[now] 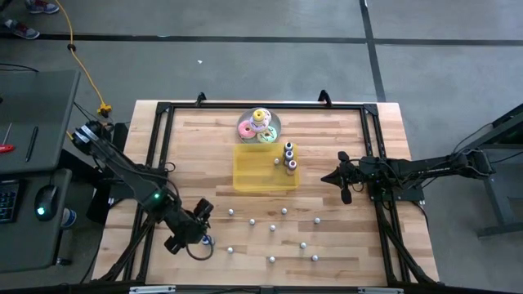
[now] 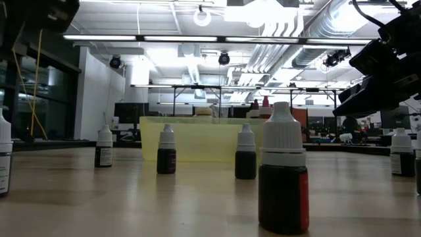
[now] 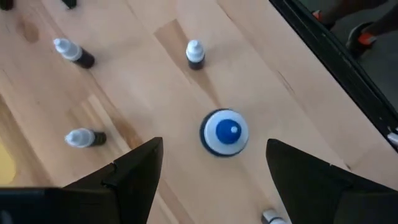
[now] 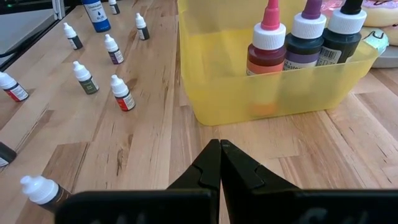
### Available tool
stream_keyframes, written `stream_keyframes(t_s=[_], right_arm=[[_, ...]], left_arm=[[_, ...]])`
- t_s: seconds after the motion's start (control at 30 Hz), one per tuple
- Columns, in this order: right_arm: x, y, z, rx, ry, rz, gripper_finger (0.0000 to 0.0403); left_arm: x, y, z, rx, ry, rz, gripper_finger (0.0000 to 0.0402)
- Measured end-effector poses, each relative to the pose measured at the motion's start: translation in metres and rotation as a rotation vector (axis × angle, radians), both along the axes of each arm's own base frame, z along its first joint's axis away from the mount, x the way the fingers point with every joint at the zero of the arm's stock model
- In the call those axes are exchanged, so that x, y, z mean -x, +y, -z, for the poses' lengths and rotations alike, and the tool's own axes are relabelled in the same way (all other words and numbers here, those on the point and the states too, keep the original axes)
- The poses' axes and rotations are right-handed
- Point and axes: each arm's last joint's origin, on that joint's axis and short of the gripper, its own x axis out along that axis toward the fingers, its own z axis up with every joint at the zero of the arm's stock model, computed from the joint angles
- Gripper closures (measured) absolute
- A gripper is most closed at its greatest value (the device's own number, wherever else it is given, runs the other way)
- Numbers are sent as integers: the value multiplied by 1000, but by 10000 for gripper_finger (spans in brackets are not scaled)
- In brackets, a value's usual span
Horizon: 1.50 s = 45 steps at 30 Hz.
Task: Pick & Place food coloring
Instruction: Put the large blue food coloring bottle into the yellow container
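Observation:
Several tiny white-capped food coloring bottles stand or lie scattered on the near half of the wooden table. A larger blue bottle stands upright among them near the table's left front, its blue cap facing up. My left gripper hangs open above it, pointing steeply down. Its fingers stand wide on either side of the bottle and clear of it. My right gripper waits shut, low at the table's right, facing the yellow tray.
The translucent yellow tray holds three taller bottles at its right end. A plate of pastel ring toys sits behind it. A black frame runs along the table's sides. Small bottles lie close around the blue one.

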Motion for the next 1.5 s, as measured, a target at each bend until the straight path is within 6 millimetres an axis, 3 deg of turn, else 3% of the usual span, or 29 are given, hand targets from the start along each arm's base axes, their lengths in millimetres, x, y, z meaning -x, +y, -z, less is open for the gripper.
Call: stream_keyframes(t_s=[0.3, 1.5], right_arm=[[0, 0, 0, 0, 0, 0, 402], [0, 0, 0, 0, 0, 0, 402]], left_arm=[[3, -4, 15, 59, 1, -16, 122], [4, -2, 32, 101, -31, -75, 122]])
